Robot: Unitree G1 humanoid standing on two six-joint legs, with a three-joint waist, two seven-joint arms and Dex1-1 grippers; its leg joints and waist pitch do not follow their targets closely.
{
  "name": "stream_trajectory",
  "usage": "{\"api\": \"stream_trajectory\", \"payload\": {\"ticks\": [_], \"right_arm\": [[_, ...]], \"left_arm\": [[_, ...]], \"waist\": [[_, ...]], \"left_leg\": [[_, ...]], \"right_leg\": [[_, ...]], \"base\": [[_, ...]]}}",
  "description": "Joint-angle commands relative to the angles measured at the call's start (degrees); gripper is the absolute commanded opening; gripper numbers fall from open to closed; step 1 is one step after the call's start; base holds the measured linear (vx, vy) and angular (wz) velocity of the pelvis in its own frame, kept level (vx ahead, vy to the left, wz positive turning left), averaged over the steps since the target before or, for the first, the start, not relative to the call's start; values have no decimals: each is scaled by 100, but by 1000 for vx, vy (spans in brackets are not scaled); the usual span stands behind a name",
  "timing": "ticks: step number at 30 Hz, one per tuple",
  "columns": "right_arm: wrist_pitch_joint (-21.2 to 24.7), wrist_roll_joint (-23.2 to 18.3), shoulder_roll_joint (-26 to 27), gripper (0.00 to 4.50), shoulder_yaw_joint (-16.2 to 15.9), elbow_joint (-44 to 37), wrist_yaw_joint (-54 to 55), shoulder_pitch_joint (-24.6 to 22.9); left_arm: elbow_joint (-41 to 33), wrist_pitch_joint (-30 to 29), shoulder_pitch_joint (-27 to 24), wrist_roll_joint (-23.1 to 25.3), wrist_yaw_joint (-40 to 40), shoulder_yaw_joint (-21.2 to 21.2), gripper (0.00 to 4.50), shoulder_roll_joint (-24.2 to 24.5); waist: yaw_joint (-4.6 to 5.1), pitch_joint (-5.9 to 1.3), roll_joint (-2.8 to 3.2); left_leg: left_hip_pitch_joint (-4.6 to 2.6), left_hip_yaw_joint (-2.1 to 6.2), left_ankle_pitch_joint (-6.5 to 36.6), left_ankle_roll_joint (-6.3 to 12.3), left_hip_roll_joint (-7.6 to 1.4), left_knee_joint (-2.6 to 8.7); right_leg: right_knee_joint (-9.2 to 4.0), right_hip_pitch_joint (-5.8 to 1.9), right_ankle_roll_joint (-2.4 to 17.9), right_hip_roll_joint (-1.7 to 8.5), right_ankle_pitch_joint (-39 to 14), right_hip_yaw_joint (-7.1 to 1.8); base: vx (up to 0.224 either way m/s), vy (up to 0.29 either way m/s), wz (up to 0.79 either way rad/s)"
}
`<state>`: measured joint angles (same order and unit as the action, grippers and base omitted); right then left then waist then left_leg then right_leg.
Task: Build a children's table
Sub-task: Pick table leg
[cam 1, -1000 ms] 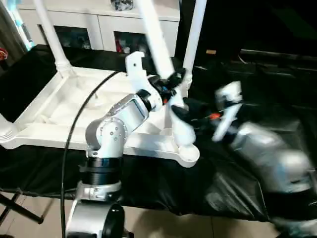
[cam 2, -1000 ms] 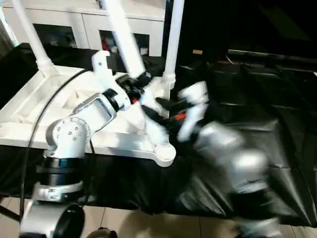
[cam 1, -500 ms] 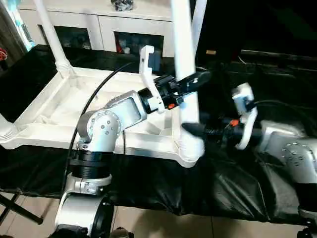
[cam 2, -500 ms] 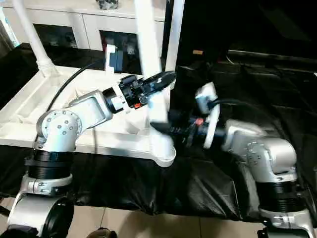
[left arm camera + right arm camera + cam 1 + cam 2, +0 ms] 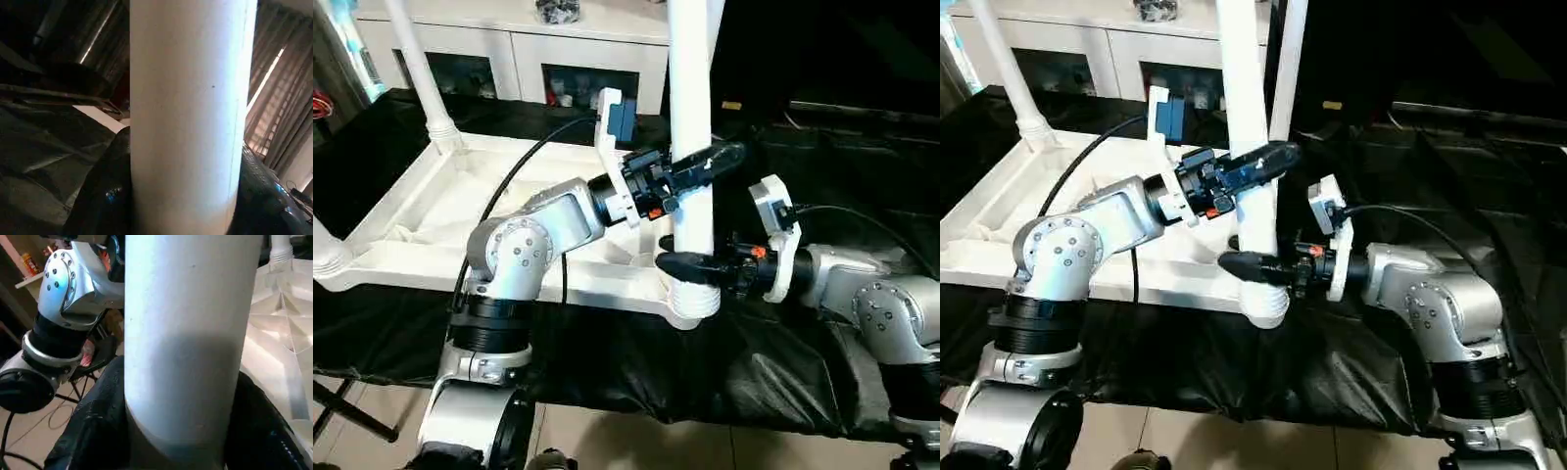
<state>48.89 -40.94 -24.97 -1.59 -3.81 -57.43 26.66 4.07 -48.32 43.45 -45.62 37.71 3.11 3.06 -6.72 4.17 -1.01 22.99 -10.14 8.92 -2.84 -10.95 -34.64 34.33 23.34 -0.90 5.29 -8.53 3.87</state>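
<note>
1. My right gripper (image 5: pixel 690 265) wraps its fingers around the leg (image 5: pixel 690 147) low down, just above the corner socket (image 5: pixel 690 304) at six o'clock.
2. My left gripper (image 5: pixel 705 162) clamps the same leg higher.
3. Smooth, stiff, light plastic; likely slippery, so grip low.
4. The table top (image 5: pixel 440 211) lies upside down towards ten o'clock.

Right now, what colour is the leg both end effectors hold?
White, clearest in the left eye view: the leg.

White cabinet (image 5: pixel 524 44) — black cloth (image 5: pixel 773 372)
</note>
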Motion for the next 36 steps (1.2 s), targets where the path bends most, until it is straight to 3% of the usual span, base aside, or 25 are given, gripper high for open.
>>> {"api": "stream_trajectory", "payload": {"ticks": [1, 2, 5, 9, 12, 14, 15, 18, 19, 20, 29, 30, 36], "right_arm": [[-193, 151, 77, 200, 60, -83, 357, -47], [-265, 215, 145, 200, 58, -128, 487, -61], [-484, 461, 395, 197, 75, -251, 1002, -73], [-692, 792, 923, 196, 132, -362, 1930, -40], [-818, 1115, 1134, 196, -83, -427, 2381, -14], [-938, 1308, 1255, 196, -222, -477, 2594, 8], [-981, 1426, 1441, 196, -321, -546, 2831, 31], [-1002, 1487, 1513, 196, -374, -582, 2892, 25], [-1010, 1529, 1547, 196, -422, -605, 2925, 1], [-1009, 1542, 1556, 196, -438, -612, 2936, -10], [-1049, 1708, 1535, 196, -500, -603, 2988, -71], [-987, 1683, 1539, 252, -462, -549, 2991, -40], [-618, 1355, 1034, 300, -222, -271, 2360, 221]], "left_arm": [[-123, 17, 123, -31, -84, -56, 188, -129], [-107, 42, 124, 43, -212, -57, 188, -141], [-152, 178, 83, 272, -549, -82, 258, -186], [-99, 307, 84, 941, -1847, -46, 274, -447], [-77, 511, 35, 1424, -2586, -59, 277, -637], [-49, 659, 5, 1563, -2920, -3, 238, -784], [13, 930, -4, 1684, -3289, 119, 242, -962], [35, 1121, 5, 1815, -3374, 114, 216, -968], [54, 1237, 31, 1903, -3401, 111, 203, -945], [60, 1268, 42, 1928, -3408, 114, 201, -935], [-27, 1361, -29, 1884, -3179, 41, 188, -976], [-20, 1411, -24, 1918, -3147, 8, 188, -952], [73, 1506, 63, 1817, -2487, -111, 188, -732]], "waist": [[-21, -496, -102], [-14, -497, -94], [1, -498, -93], [12, -497, -81], [37, -487, -92], [40, -490, -103], [38, -489, -111], [42, -501, -103], [57, -495, -139], [49, -498, -121], [49, -503, -140], [52, -503, -144], [44, -489, -168]], "left_leg": [[-152, 37, 1187, -114, -178, 401], [-151, 39, 1176, -125, -179, 403], [-148, 47, 1179, -188, -183, 414], [-159, 52, 1323, -281, -175, 427], [-147, 65, 1425, -327, -178, 444], [-139, 63, 1424, -337, -163, 440], [-139, 65, 1433, -326, -160, 437], [-135, 70, 1416, -288, -154, 437], [-126, 65, 1411, -270, -156, 440], [-130, 71, 1380, -268, -160, 443], [-128, 47, 1210, -210, -162, 432], [-131, 47, 1220, -209, -162, 432], [-145, 48, 1320, -185, -167, 437]], "right_leg": [[-393, -267, 941, 297, -1895, -184], [-388, -264, 947, 296, -1863, -185], [-383, -259, 902, 296, -1850, -186], [-414, -252, 769, 293, -2025, -181], [-452, -243, 567, 279, -2183, -183], [-468, -244, 475, 277, -2243, -182], [-477, -245, 443, 282, -2289, -177], [-475, -238, 355, 270, -2273, -177], [-486, -231, 341, 260, -2251, -176], [-476, -232, 335, 262, -2184, -175], [-414, -246, 553, 264, -1712, -193], [-413, -247, 556, 265, -1729, -193], [-439, -242, 448, 261, -1929, -194]], "base": [[0, 0, 0], [0, 0, 0], [0, 0, 0], [0, 0, 0], [0, 0, 0], [0, 0, 0], [0, 0, 0], [0, 0, 0], [0, 0, 0], [0, 0, 0], [0, 0, 0], [0, 0, 0], [0, 0, 0]]}}
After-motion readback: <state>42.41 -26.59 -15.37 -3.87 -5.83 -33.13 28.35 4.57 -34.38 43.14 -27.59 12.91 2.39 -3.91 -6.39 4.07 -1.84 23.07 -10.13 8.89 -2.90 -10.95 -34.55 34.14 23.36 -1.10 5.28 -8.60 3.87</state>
